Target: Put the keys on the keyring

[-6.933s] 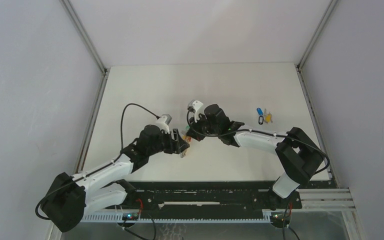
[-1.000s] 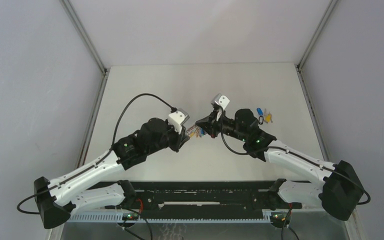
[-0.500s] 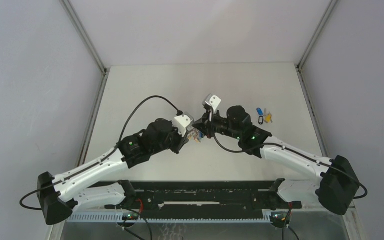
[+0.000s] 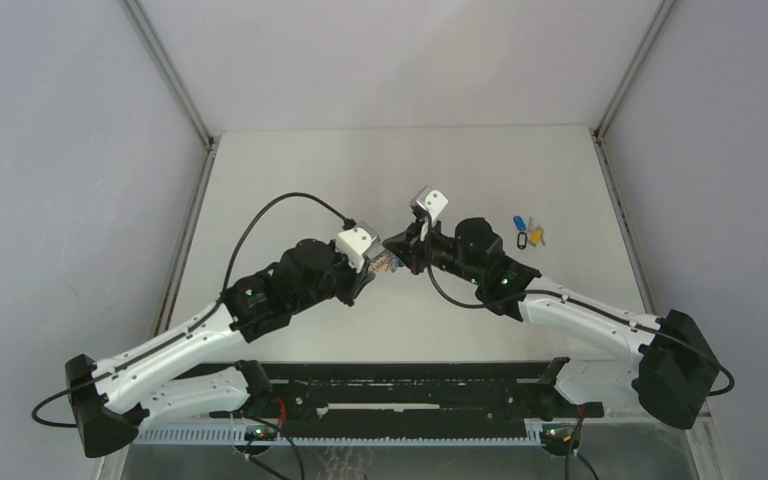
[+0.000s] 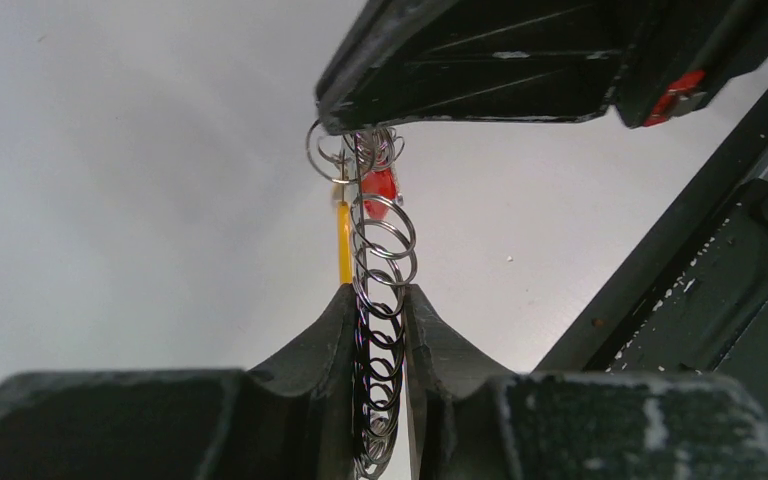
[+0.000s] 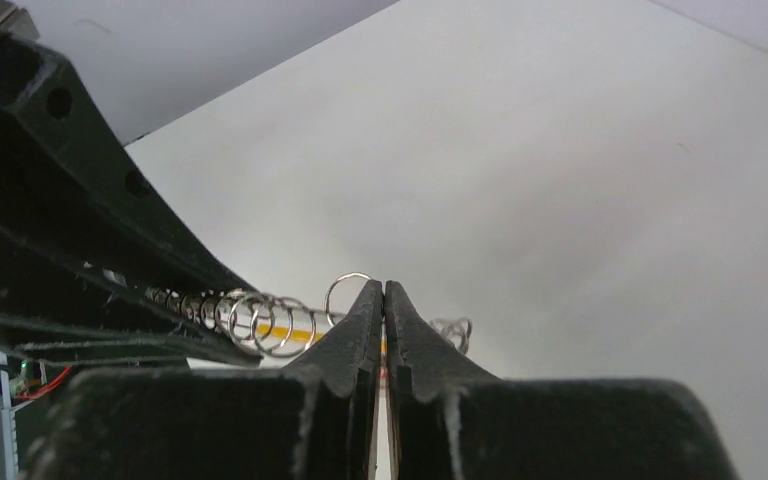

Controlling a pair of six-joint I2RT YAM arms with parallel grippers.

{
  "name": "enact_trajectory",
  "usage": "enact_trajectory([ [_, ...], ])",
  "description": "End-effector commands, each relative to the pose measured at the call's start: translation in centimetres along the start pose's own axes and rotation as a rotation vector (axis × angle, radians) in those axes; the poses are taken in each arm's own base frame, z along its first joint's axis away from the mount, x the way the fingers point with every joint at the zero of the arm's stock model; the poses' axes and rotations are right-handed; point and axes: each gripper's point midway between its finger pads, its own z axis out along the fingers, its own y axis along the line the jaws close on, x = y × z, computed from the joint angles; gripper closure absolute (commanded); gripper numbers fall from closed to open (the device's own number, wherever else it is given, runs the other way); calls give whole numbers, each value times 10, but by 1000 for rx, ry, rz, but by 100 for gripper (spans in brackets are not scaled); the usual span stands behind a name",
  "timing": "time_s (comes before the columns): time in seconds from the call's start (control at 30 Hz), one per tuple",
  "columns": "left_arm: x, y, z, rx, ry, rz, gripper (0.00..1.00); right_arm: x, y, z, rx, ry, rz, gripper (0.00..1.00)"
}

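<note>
The keyring (image 5: 384, 235), a chain of thin metal rings with a yellow section (image 5: 344, 240) and a red piece (image 5: 380, 186), is stretched between both grippers above the table. My left gripper (image 5: 380, 292) is shut on its lower rings. My right gripper (image 6: 384, 286) is shut, pinching the other end, with one ring (image 6: 344, 296) sticking out beside its fingertip. In the top view the left gripper (image 4: 368, 272) and right gripper (image 4: 401, 250) meet tip to tip at the keyring (image 4: 389, 262). The keys (image 4: 527, 234), with blue, black-rimmed and yellow heads, lie on the table to the right.
The white table (image 4: 300, 180) is walled by grey panels with metal posts (image 4: 170, 75) at the back corners. The black rail (image 4: 410, 385) with the arm bases runs along the near edge. The left arm's cable (image 4: 270, 210) loops above the table.
Over the last second the right arm shifted a little to the left, closing the distance to the left gripper. Both grippers have kept their hold on the keyring.
</note>
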Motion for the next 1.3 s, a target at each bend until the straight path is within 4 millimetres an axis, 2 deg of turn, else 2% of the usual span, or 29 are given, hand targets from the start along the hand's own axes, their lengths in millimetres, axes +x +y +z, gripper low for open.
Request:
enact_trajectory([
  [0.0, -18, 13, -2, -76, -82, -8, 100, -30, 10, -15, -7, -146, 17, 100],
  [0.2, -18, 21, -5, -106, -43, 85, 100, -20, 24, -26, -83, -95, 17, 100],
  [0.27, -21, 19, -8, -88, -44, 115, 100, -15, 31, -28, -128, -70, 18, 95],
  [0.37, -23, 15, -10, -58, -51, 149, 100, -11, 30, -33, -158, -43, 39, 93],
  [0.5, -23, 7, -14, 3, -51, 197, 100, -9, 27, -42, -230, -15, 69, 79],
  [0.6, -22, -1, -18, 59, -45, 241, 100, -7, 17, -46, -263, 33, 107, 75],
  [0.67, -21, -2, -20, 74, -37, 261, 100, -6, 19, -48, -322, 65, 127, 71],
  [0.87, -23, -1, -20, 63, -36, 259, 100, -7, 36, -51, -456, 102, 196, 70],
  [1.17, -31, -8, -20, 94, -80, 230, 100, 6, 33, -38, -468, 142, 288, 70],
  [1.27, -32, -12, -21, 115, -89, 224, 100, 4, 33, -35, -472, 132, 297, 70],
])
